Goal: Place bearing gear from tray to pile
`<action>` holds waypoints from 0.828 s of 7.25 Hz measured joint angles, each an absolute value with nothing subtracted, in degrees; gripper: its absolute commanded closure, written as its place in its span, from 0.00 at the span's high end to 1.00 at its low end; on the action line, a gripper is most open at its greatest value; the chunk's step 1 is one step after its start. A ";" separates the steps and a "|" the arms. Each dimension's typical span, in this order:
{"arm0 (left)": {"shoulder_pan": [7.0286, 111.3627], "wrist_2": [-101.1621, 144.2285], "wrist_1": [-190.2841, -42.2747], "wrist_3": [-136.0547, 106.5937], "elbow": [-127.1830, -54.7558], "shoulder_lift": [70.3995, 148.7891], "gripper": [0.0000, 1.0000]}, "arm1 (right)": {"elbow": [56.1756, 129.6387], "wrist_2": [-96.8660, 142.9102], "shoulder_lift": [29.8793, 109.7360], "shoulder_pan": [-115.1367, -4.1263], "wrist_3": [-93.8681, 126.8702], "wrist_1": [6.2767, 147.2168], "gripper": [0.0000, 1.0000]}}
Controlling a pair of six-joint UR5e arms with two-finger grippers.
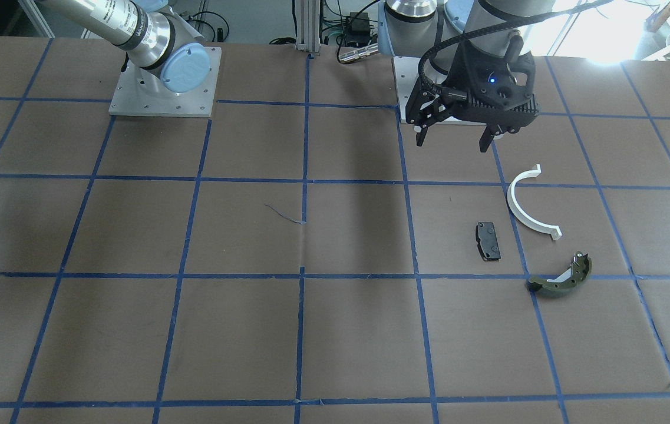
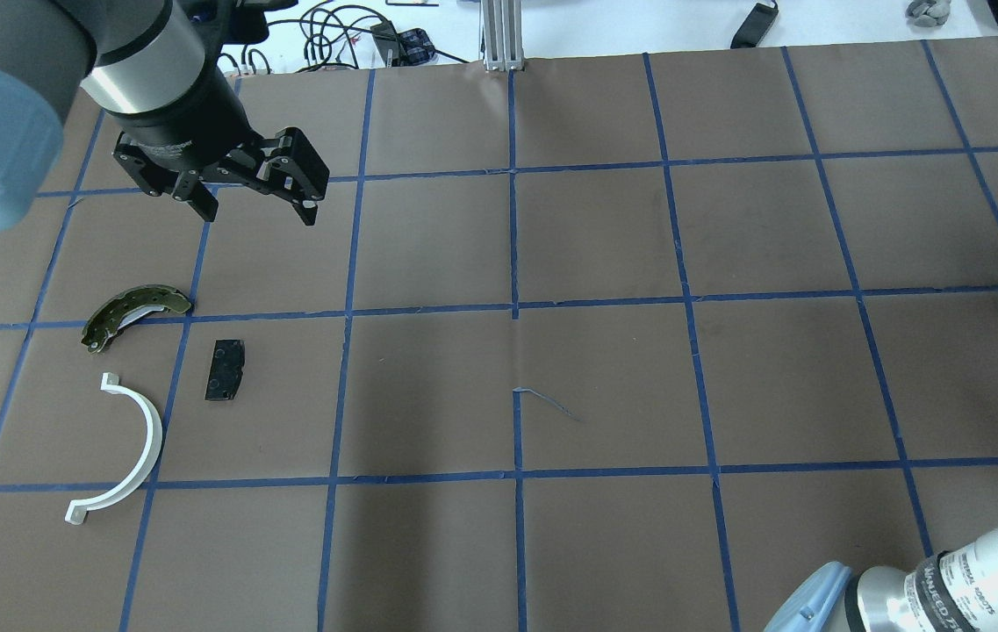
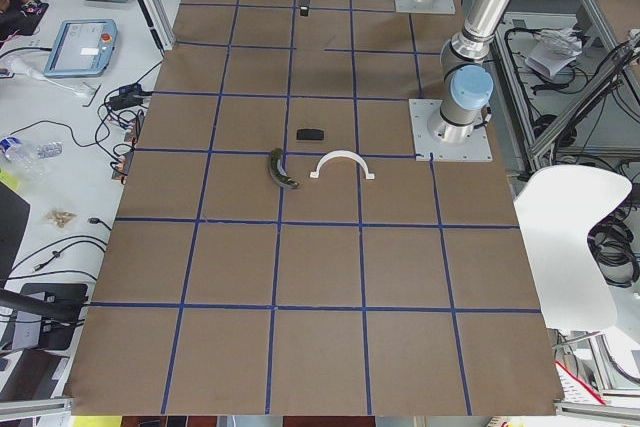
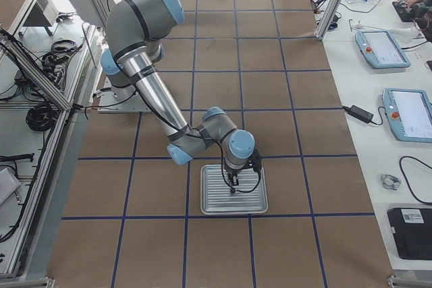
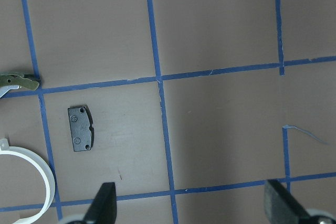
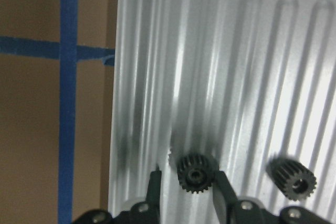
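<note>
Scanning the taped table (image 2: 604,377), we find the ribbed tray (image 4: 216,202) at its right end and the pile (image 2: 226,369) well apart at the left. Our left gripper (image 2: 259,215) hangs near the pile, jaws spread and empty. Our right gripper (image 6: 186,177) straddles one bearing gear (image 6: 196,173) on the tray, jaws apart, with a second gear (image 6: 292,178) beside it.

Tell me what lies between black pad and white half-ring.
Between the black pad and the white half-ring runs only a blue tape line, shown in the overhead view.

Table (image 2: 604,386): brown cover, blue tape grid.
Chair (image 3: 575,232): white, beside the table.
Bench (image 4: 358,79): white, holds pendants (image 4: 381,48).
Light: glare (image 1: 582,32), far corner.
</note>
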State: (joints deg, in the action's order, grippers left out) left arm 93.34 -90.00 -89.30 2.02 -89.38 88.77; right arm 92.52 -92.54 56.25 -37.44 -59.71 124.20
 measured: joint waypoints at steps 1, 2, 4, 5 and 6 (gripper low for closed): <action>93.34 -90.00 -89.30 2.02 -89.37 88.77 1.00 | 92.39 -92.55 56.09 -37.44 -59.80 124.40 0.43; 93.34 -90.00 -89.30 2.02 -89.34 88.77 1.00 | 92.21 -92.54 56.01 -37.44 -59.85 124.49 0.43; 93.34 -90.00 -89.30 2.02 -89.31 88.77 1.00 | 91.84 -92.49 55.98 -37.44 -59.95 124.52 0.29; 93.34 -90.00 -89.30 2.02 -89.33 88.77 1.00 | 91.83 -92.54 55.96 -37.44 -60.02 124.47 0.24; 93.34 -90.00 -89.30 2.02 -89.32 88.77 1.00 | 91.87 -92.56 55.94 -37.44 -60.24 124.43 0.21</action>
State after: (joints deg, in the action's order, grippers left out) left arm 93.34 -90.00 -89.30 2.02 -89.32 88.77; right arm 91.87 -92.56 55.94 -37.44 -60.24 124.43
